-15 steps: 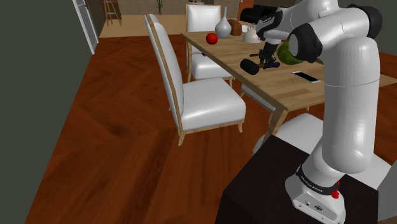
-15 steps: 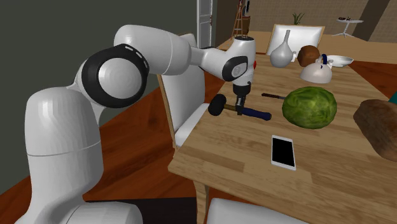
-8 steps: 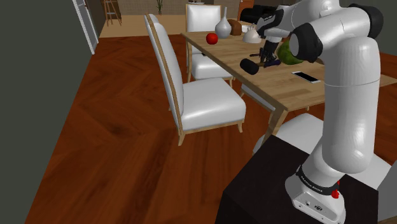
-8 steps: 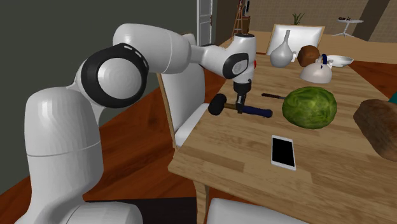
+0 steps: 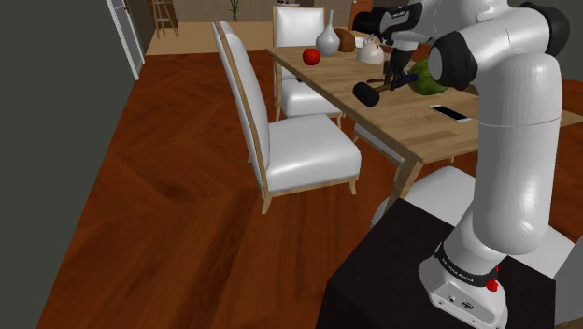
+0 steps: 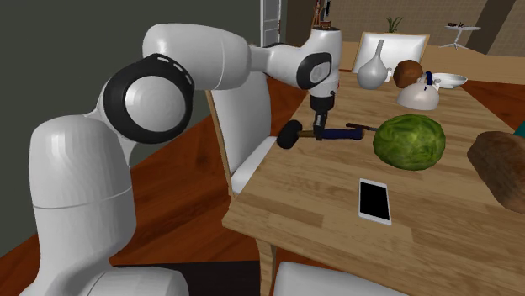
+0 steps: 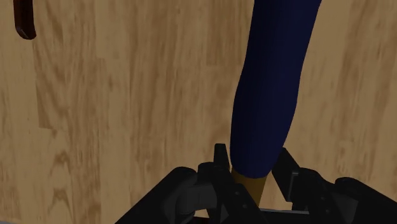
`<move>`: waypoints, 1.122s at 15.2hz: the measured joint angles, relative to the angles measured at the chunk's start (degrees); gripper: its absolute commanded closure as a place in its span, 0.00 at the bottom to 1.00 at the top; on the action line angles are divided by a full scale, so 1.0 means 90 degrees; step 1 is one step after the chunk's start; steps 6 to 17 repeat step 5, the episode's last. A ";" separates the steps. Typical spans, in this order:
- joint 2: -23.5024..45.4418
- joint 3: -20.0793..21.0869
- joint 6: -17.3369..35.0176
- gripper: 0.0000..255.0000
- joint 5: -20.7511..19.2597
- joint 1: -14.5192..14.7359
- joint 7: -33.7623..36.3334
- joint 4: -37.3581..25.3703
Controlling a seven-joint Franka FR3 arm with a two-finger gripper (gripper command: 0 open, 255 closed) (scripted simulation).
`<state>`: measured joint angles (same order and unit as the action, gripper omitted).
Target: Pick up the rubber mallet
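The mallet has a black head [image 6: 290, 134] and a dark blue handle [image 6: 346, 134]. It hangs roughly level, a little above the wooden table [image 6: 328, 214], near the edge that faces the chair. My gripper [image 6: 320, 133] points straight down and is shut on the shaft between head and grip. In the shoulder view the mallet [image 5: 366, 93] hangs under the gripper [image 5: 393, 80], in front of the green melon. In the wrist view the blue handle [image 7: 270, 95] runs out from the gripper [image 7: 251, 170], clasped between the fingers [image 7: 221, 160], with the table's wood [image 7: 127, 95] below.
A green melon [image 6: 410, 141] lies just beyond the handle's end, with a dark knife [image 6: 362, 127] beside it. A phone [image 6: 374, 200], a brown loaf [image 6: 503, 168], a kettle [image 6: 418, 92], a vase [image 6: 371, 69] and a red apple [image 5: 311, 56] share the table. White chairs [image 5: 280, 131] stand alongside.
The gripper has risen with the mallet in it, so the mallet has come off the table. The handle has swung up towards level.
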<state>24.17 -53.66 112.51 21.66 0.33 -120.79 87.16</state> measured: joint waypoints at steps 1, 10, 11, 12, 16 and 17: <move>-0.0010 -0.0009 -0.0083 1.00 -0.0016 -0.0007 0.0019 -0.0080; -0.0012 -0.0024 -0.0397 1.00 -0.0042 -0.0075 0.0061 -0.0408; -0.0012 -0.0024 -0.0397 1.00 -0.0042 -0.0075 0.0061 -0.0408; -0.0012 -0.0024 -0.0397 1.00 -0.0042 -0.0075 0.0061 -0.0408; -0.0012 -0.0024 -0.0397 1.00 -0.0042 -0.0075 0.0061 -0.0408; -0.0012 -0.0024 -0.0397 1.00 -0.0042 -0.0075 0.0061 -0.0408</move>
